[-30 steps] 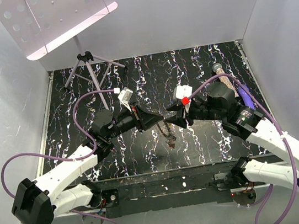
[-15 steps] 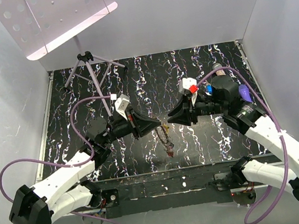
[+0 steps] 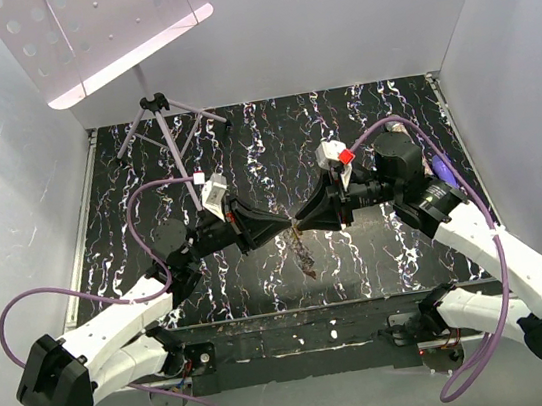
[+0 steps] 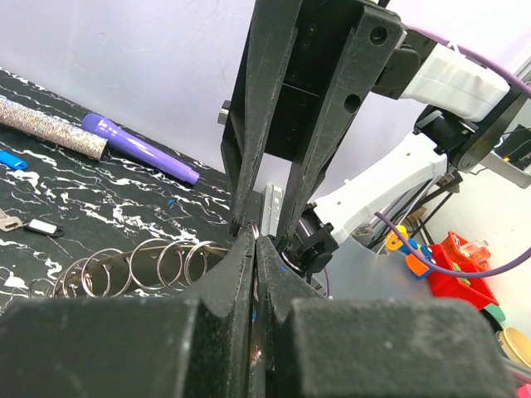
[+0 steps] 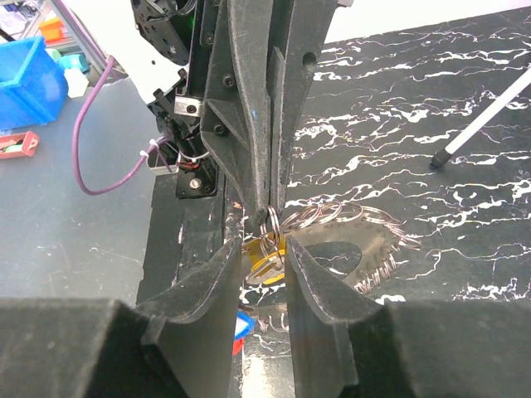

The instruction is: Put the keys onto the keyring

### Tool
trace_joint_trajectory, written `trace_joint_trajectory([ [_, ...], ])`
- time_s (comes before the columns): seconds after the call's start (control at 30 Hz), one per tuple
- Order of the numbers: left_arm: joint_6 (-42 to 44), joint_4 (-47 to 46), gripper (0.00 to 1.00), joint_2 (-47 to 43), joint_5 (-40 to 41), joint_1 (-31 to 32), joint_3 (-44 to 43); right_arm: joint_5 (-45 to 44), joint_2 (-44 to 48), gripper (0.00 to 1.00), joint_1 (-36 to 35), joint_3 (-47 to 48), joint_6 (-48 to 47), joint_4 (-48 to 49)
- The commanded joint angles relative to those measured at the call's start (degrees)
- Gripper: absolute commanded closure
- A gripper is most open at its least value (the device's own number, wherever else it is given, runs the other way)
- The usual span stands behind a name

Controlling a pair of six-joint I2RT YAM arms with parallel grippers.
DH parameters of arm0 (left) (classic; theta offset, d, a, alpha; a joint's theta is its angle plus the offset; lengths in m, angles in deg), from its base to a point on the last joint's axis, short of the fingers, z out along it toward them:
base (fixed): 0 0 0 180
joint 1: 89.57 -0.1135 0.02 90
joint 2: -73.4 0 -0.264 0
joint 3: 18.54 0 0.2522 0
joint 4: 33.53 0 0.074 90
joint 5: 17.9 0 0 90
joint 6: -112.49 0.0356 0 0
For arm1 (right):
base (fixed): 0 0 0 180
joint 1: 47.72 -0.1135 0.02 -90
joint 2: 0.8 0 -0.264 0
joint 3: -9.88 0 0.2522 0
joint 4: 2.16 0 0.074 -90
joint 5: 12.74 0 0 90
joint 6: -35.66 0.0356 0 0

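My left gripper (image 3: 288,225) and right gripper (image 3: 303,222) meet tip to tip above the middle of the table. The left gripper (image 4: 255,240) is shut on a silver keyring (image 5: 272,220). Linked rings (image 3: 303,251) hang from that ring, with blue and red key heads (image 5: 241,327) lower down. The right gripper (image 5: 262,250) is closing on a yellow-headed key (image 5: 270,251), which hangs from small rings just below the left fingertips. More of the linked rings (image 4: 133,265) show beside the left fingers.
A purple marker (image 4: 141,149) and a glittery tube (image 4: 50,128) lie at the table's right side, with a loose blue key (image 4: 7,159) and a silver key (image 4: 10,220) near them. A tripod stand (image 3: 164,127) stands at the back left. White walls surround the table.
Half a second ago the two grippers were slightly apart with the rings hanging between them. They have closed in again and now meet tip to tip.
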Motion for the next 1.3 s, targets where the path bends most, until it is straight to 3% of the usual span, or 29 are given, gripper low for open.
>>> trace_joint_trajectory([
  [0.0, -0.5, -4.8, 1.00, -1.2, -0.3, -0.2, 0.3, 1.9, 0.1, 0.65, 0.0, 0.5, 2.4, 3.4],
  [0.47, -2.4, -8.0, 1.00, -0.5, -0.3, -0.3, 0.8, 4.3, -0.9, 0.74, 0.0, 0.3, 5.6, 6.1],
  [0.77, -3.1, -9.2, 1.00, -0.3, 0.2, -0.3, 1.2, 5.4, -1.2, 0.99, -0.1, 0.3, 5.9, 7.7],
  [0.93, -4.5, -8.7, 1.00, -0.5, -1.3, -1.5, 1.5, 5.4, -1.1, 0.99, -0.1, 1.2, 3.2, 3.2],
  [0.97, -5.3, -8.0, 0.97, -0.5, -2.6, -2.4, 1.4, 5.4, -1.2, 0.99, -0.1, 1.5, 2.2, 1.5],
  [1.07, -7.2, -3.8, 0.70, -0.8, -9.7, -6.2, -0.1, 5.6, -1.7, 0.99, -0.1, 3.2, -3.3, -6.1],
  [1.17, -5.7, 6.7, 0.48, -0.8, -19.0, -9.9, -4.5, 6.0, -2.3, 0.99, 0.0, 5.2, -10.0, -15.1],
  [1.27, 2.4, 25.1, 0.40, 1.7, -24.8, -10.5, -12.7, 6.1, -3.2, 0.99, 0.0, 6.8, -15.4, -23.4],
])
